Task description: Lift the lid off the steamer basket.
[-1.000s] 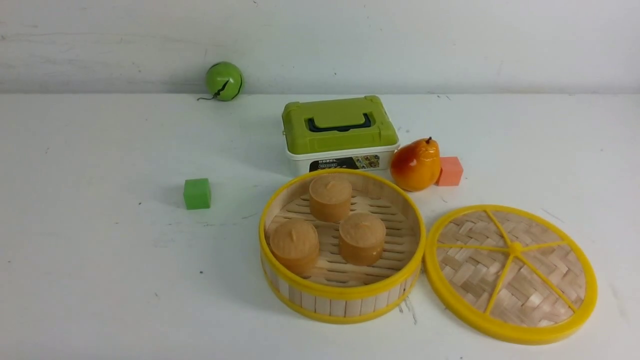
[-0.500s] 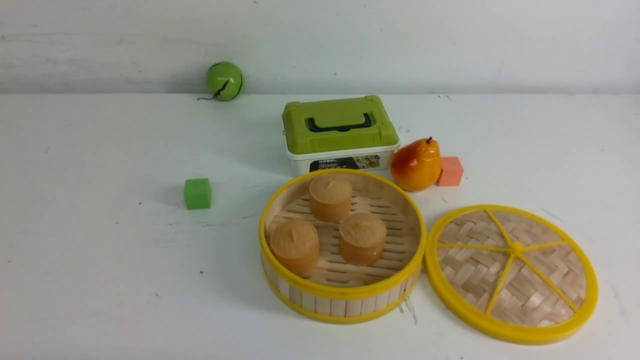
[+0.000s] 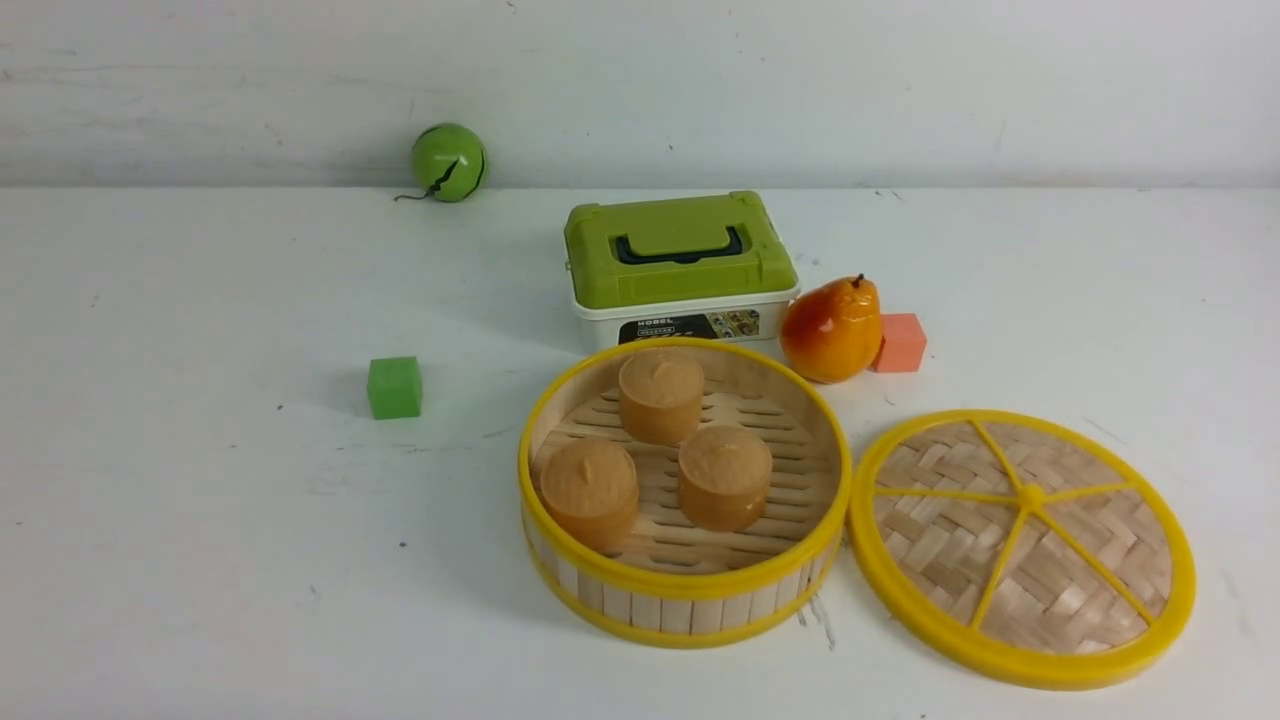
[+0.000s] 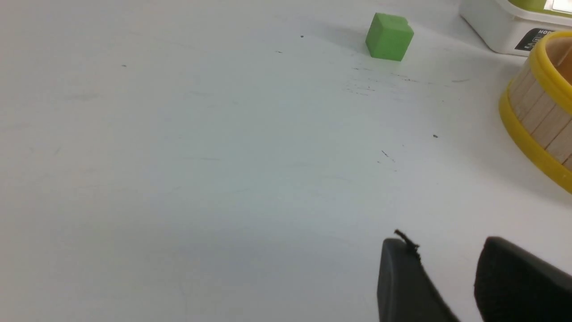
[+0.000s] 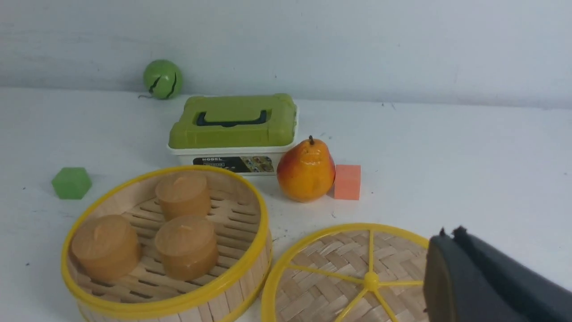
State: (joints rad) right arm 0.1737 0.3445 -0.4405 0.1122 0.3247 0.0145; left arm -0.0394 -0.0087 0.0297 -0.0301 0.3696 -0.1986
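Observation:
The steamer basket (image 3: 684, 612) stands uncovered at the front middle of the table and holds three brown round cakes (image 3: 724, 477). The lid (image 3: 1020, 548) lies flat on the table just right of the basket, spokes up. Neither gripper shows in the front view. In the left wrist view my left gripper (image 4: 447, 250) is open and empty over bare table, to one side of the basket (image 4: 543, 120). In the right wrist view my right gripper (image 5: 449, 235) is shut and empty, raised at the lid's (image 5: 339, 277) edge, with the basket (image 5: 243, 286) beyond.
A white box with a green top (image 3: 680, 250) stands behind the basket. A pear (image 3: 832, 330) and a pink cube (image 3: 900, 342) are to its right. A green cube (image 3: 394, 387) lies left of the basket, a green ball (image 3: 448, 162) at the back wall.

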